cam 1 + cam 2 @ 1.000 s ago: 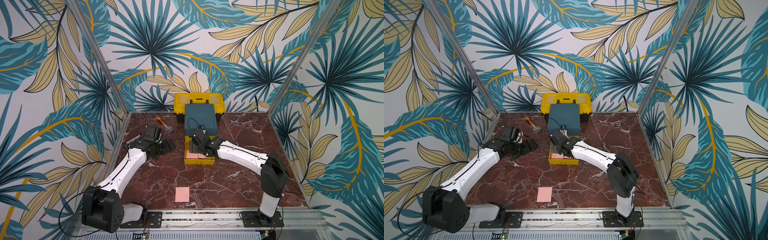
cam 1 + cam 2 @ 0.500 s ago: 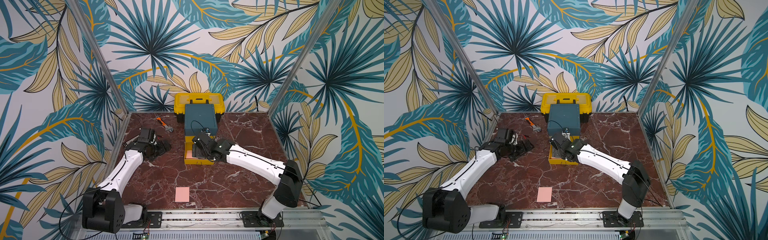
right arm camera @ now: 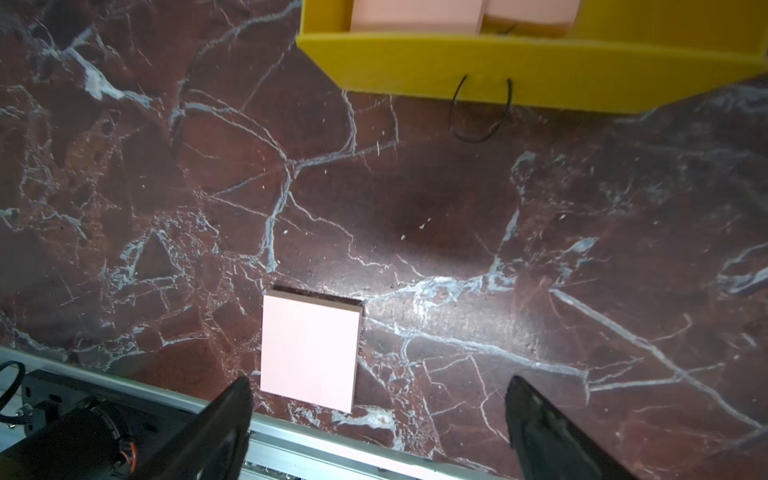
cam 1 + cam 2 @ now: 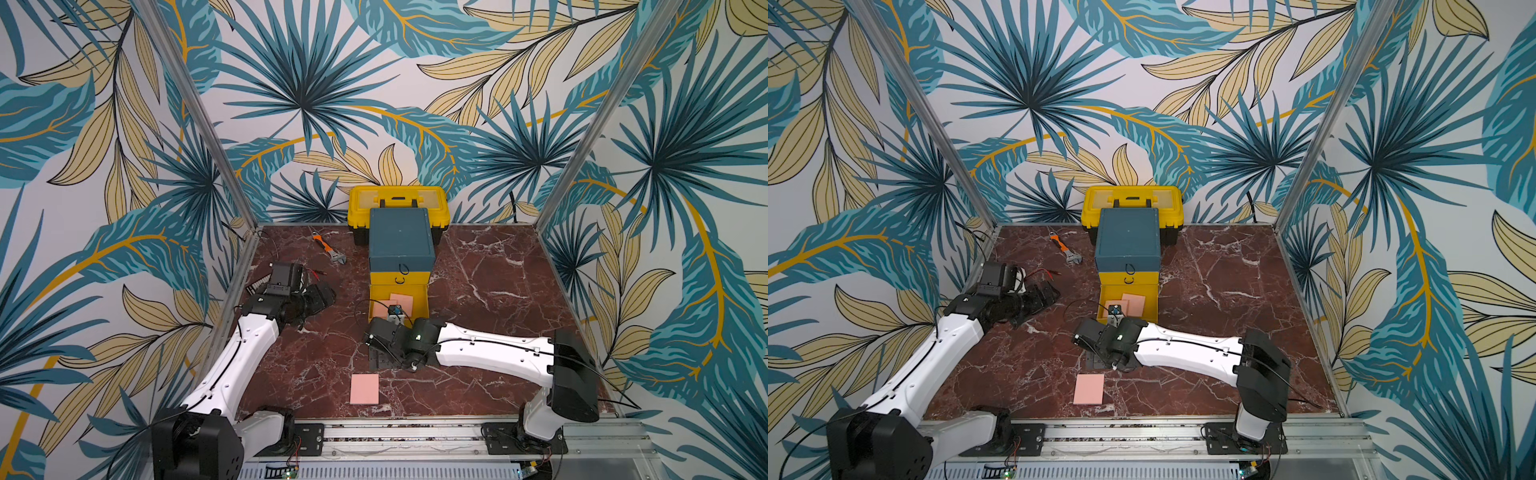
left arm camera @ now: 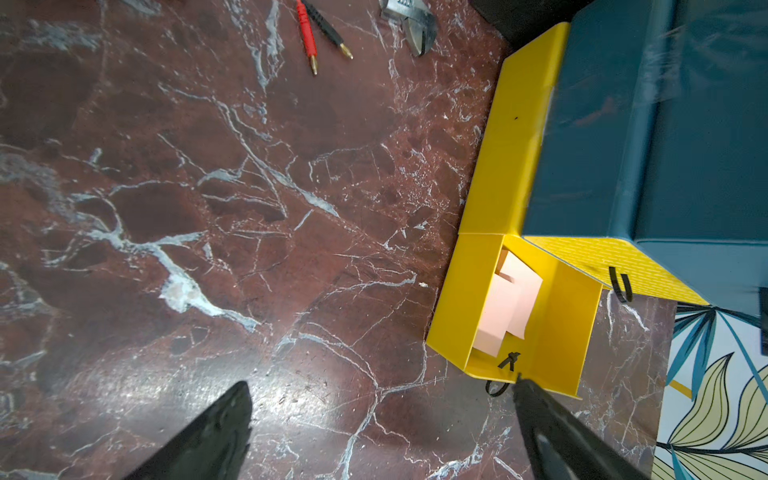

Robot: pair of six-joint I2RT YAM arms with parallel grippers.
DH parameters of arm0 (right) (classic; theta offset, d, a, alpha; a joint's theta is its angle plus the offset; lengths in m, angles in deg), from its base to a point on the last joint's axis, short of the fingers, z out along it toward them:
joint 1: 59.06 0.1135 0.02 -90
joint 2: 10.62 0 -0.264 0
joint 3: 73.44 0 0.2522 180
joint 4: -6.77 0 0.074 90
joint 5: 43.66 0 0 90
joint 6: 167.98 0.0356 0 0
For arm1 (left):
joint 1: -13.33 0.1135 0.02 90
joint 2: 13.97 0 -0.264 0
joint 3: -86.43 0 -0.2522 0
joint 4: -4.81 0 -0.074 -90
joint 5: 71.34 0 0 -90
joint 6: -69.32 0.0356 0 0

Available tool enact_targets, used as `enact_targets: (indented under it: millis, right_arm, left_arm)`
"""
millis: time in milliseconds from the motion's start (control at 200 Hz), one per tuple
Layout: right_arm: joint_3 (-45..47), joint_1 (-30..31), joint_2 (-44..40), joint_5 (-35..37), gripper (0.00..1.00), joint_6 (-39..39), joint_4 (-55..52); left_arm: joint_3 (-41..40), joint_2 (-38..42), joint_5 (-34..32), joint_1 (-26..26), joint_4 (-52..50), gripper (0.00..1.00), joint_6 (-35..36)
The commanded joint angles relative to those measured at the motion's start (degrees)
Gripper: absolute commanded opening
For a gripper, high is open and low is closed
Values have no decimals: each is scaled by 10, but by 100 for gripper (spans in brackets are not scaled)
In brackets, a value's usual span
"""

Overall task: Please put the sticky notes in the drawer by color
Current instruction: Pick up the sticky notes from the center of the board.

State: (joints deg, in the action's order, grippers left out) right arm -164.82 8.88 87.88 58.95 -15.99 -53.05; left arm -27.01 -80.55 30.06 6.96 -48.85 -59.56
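Right wrist view: we find the right gripper [image 3: 379, 382] wide, empty, withdrawn from the open drawer [image 3: 415, 58], where two pink sticky notes [image 3: 415, 16] lie. A third pad [image 3: 309, 351] lies on the table [image 3: 457, 208]. We find the left gripper [image 5: 382, 381] wide too.

A robotics lab test cell: a white-and-black left robot arm [image 4: 232, 361] and matching right robot arm [image 4: 494, 357] bolted to a slotted aluminium base rail [image 4: 399, 432], with a red-brown marble-patterned tabletop [image 4: 490, 291] fenced by aluminium corner posts [image 4: 199, 120] and leaf-print backdrop panels [image 4: 307, 95].
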Motion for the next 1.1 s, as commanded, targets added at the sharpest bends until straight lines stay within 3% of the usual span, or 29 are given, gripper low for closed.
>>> enact_targets:
  millis: [0, 175, 636, 1092]
  right_arm:
    - [-1, 21, 30, -24, 96, 59, 14]
    - [-10, 43, 77, -72, 98, 102, 27]
    - [-111, 57, 167, -96, 99, 100, -33]
    - [-119, 52, 204, -111, 99, 99, -44]
  left_arm:
    - [-7, 14, -23, 6, -9, 100, -11]
    - [-5, 23, -15, 7, -4, 100, -19]
    - [-10, 75, -28, 7, -10, 100, -12]
    - [-22, 93, -25, 7, 0, 100, -14]
